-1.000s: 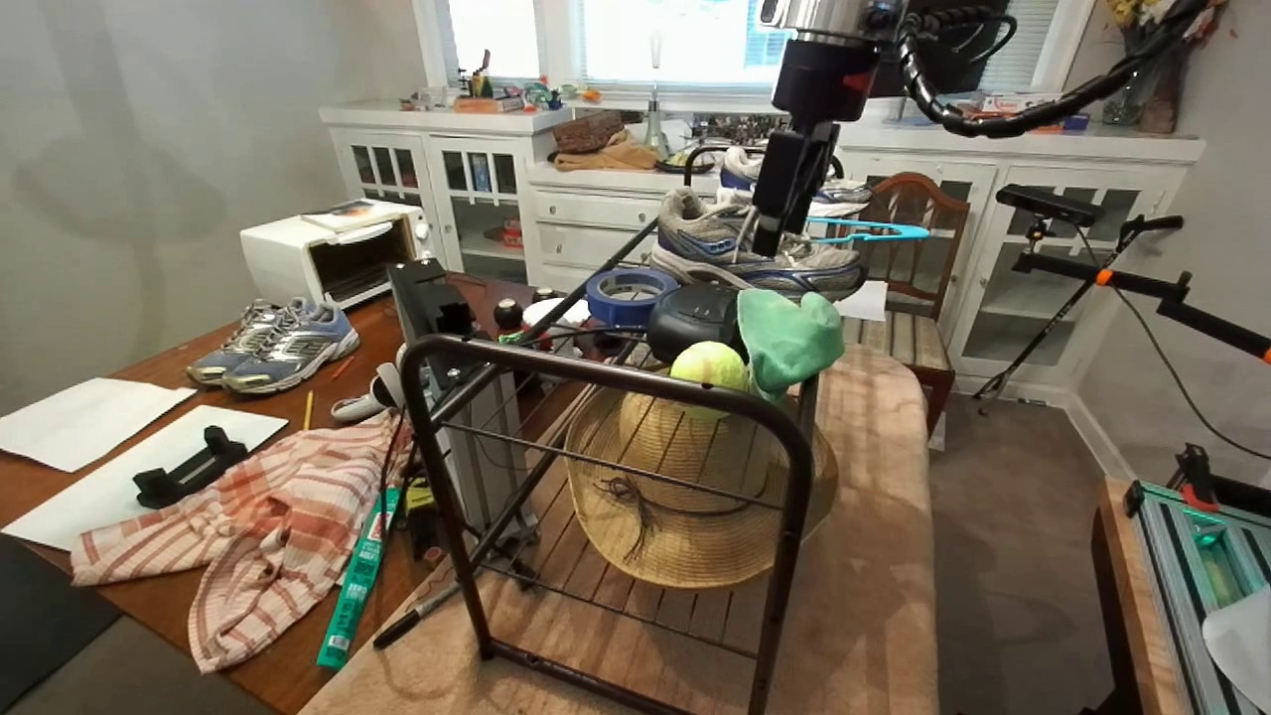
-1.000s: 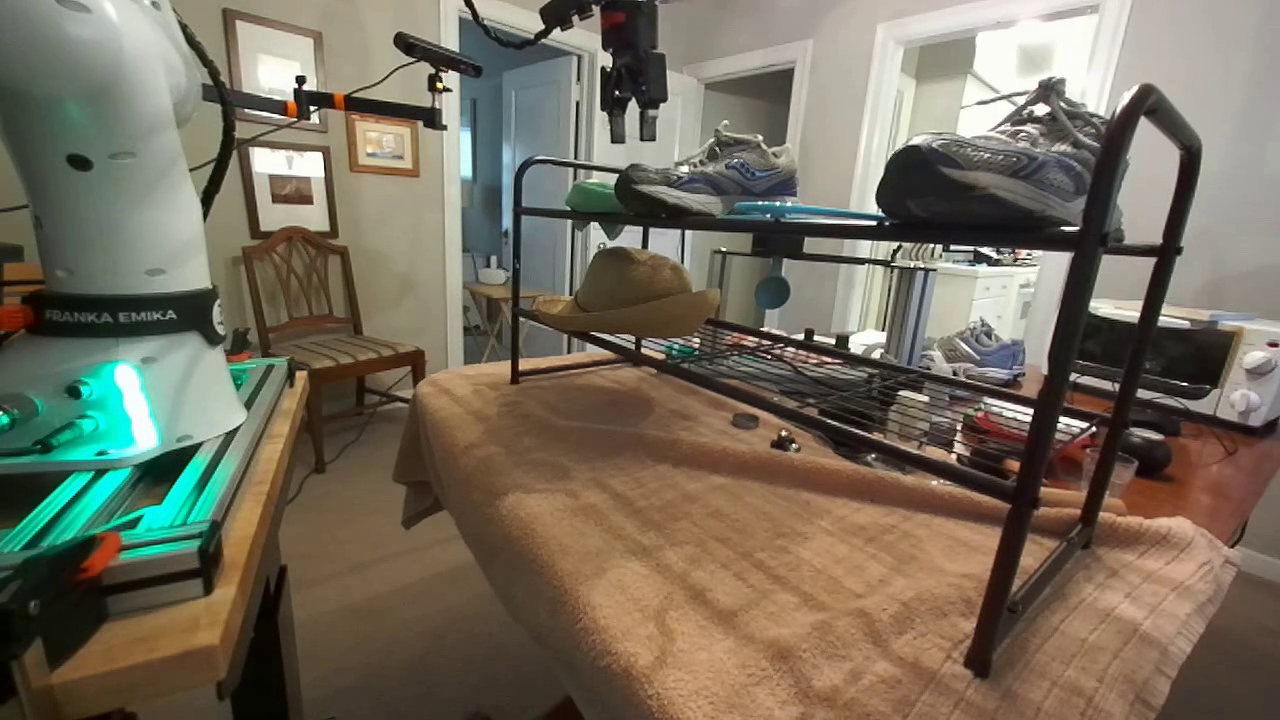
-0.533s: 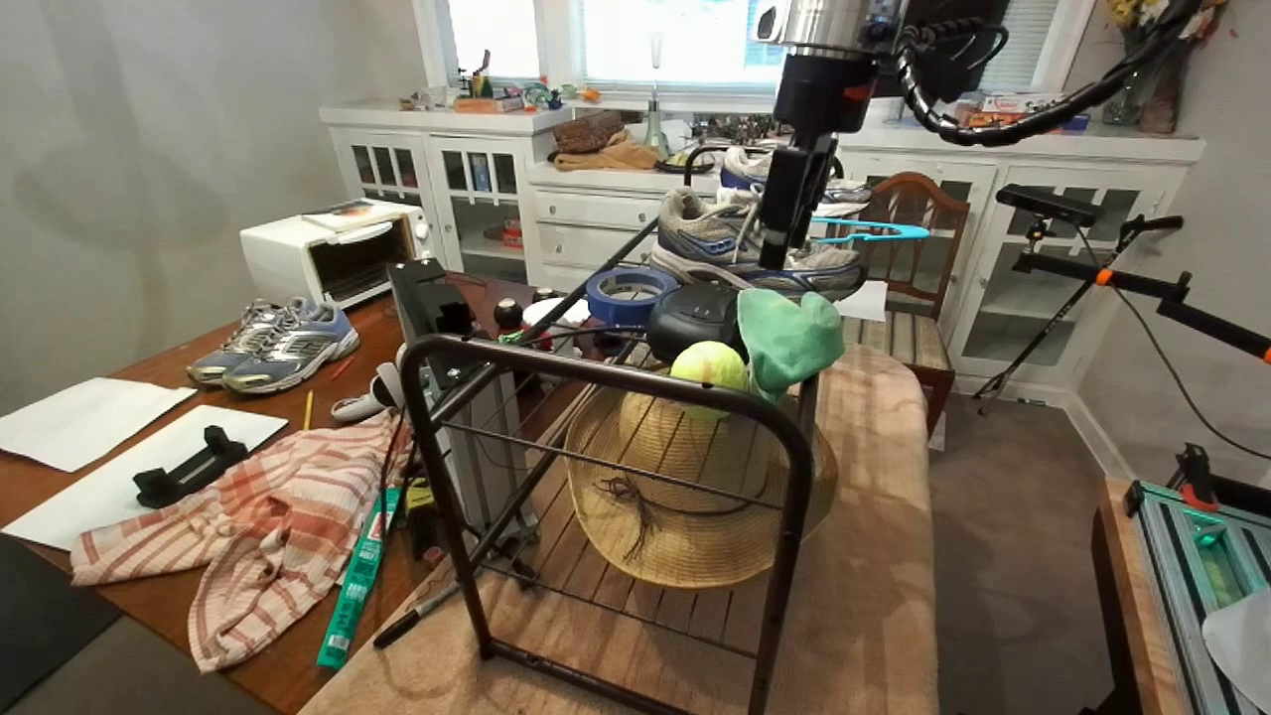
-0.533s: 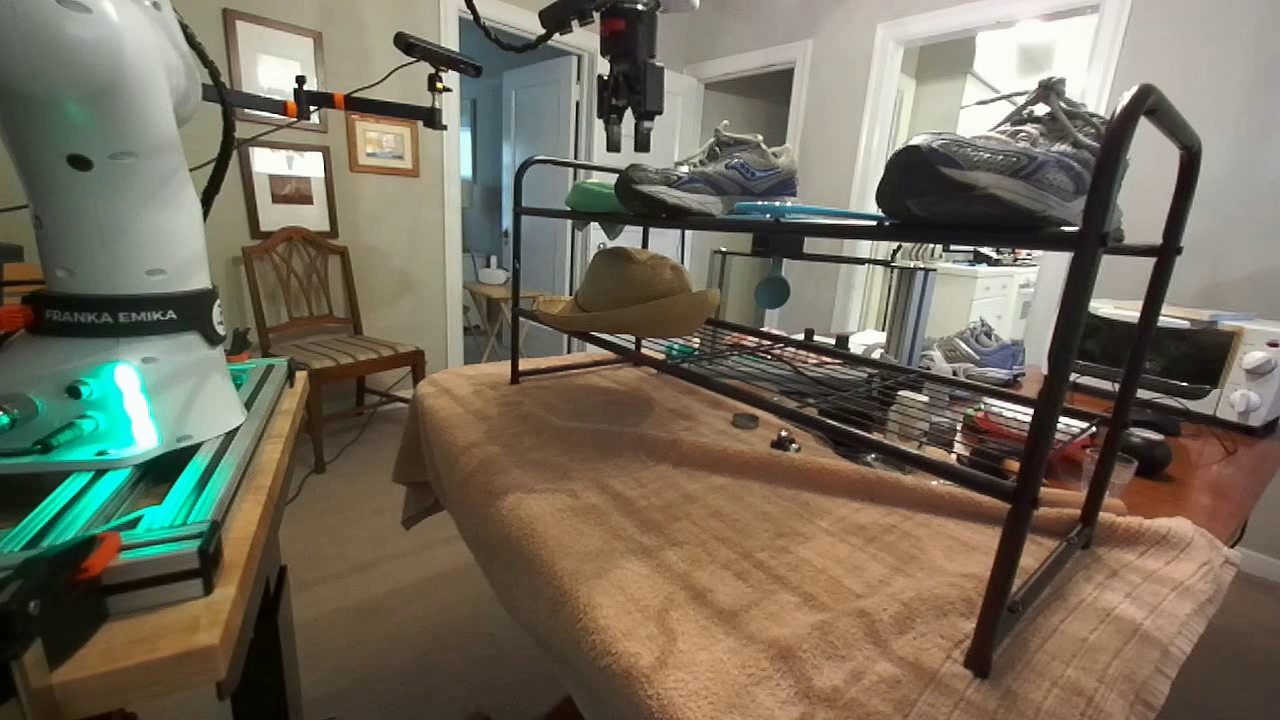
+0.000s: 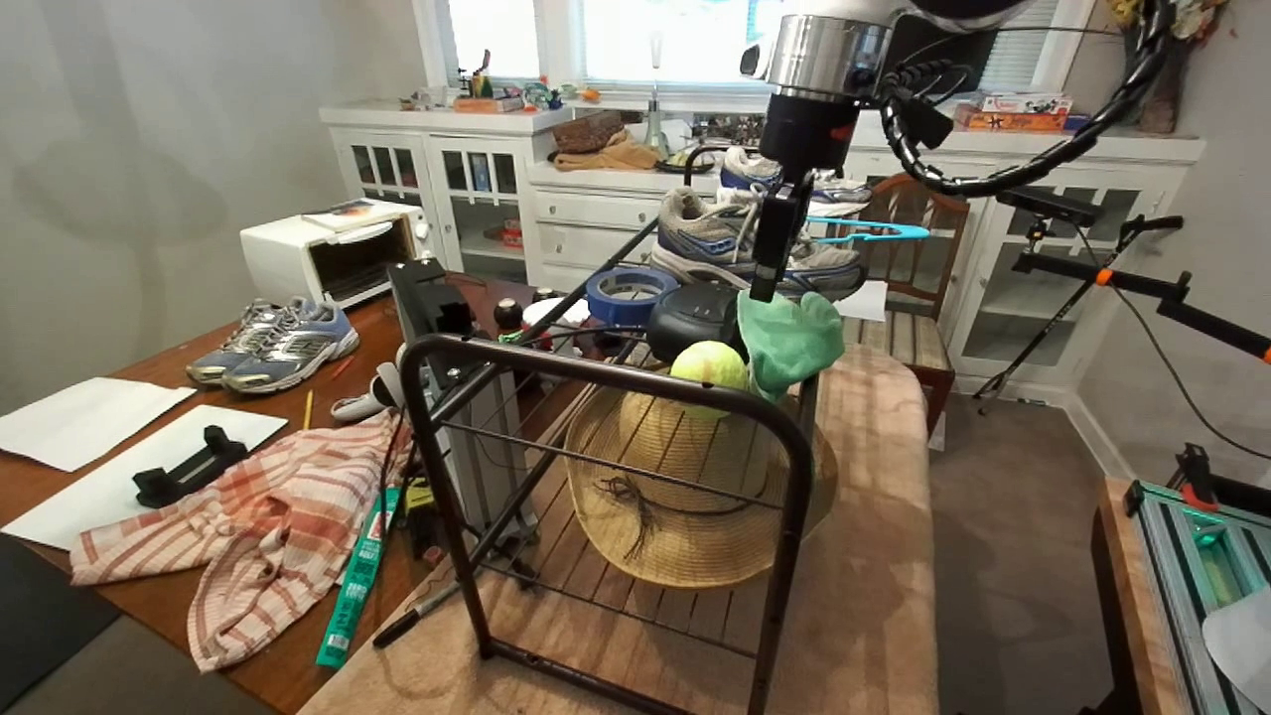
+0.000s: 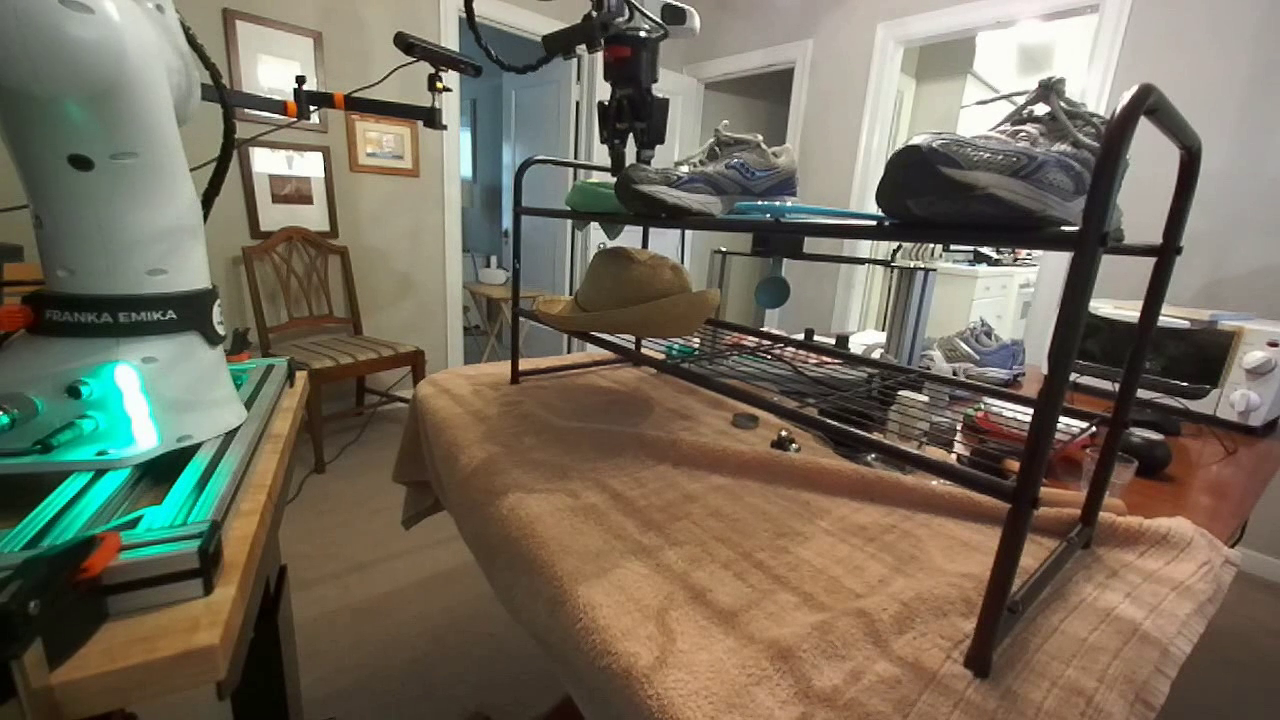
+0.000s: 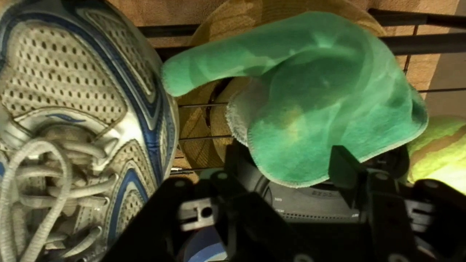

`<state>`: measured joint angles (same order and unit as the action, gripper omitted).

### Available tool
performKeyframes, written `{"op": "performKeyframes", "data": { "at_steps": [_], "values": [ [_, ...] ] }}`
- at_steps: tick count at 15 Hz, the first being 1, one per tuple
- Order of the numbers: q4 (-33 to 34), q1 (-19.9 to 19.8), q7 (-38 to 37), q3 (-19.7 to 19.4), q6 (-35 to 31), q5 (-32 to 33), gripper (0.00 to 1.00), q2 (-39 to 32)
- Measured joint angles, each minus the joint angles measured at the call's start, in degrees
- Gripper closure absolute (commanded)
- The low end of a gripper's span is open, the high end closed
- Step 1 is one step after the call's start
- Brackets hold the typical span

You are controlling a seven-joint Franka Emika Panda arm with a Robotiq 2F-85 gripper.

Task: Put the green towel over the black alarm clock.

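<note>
My claw (image 7: 290, 162) stands spread apart above the near edge of the green towel (image 7: 313, 98), with nothing pinched that I can see. The towel lies bunched on top of the rack (image 6: 1037, 450), between the grey shoe (image 7: 80, 83) and the tennis ball (image 7: 440, 156); in my wrist view its near flap hides part of the black alarm clock (image 7: 309, 202). I judge it light, limp and fuzzy: it should grip well and sag wherever I don't hold it. I'd take that near flap, squeezing a deep fold rather than the hem alone, and gently, since the clock beneath looks hard and may shift.
</note>
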<state>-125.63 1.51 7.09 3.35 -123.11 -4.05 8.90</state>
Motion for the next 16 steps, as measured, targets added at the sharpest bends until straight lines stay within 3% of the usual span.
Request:
{"op": "performKeyframes", "data": {
  "at_steps": [3, 6, 9, 16],
  "values": [
    [-1.05, 0.51, 1.81, 0.01, -2.46, 0.02, 0.44, -0.43],
    [-1.65, 0.83, 3.18, 0.01, -3.85, 0.04, 0.81, -0.60],
    [-1.66, 0.83, 3.96, 0.01, -4.29, 0.13, 1.00, -0.45],
    [-1.66, 0.88, 4.11, 0.02, -3.53, 0.14, 0.99, 1.08]
  ]
}}
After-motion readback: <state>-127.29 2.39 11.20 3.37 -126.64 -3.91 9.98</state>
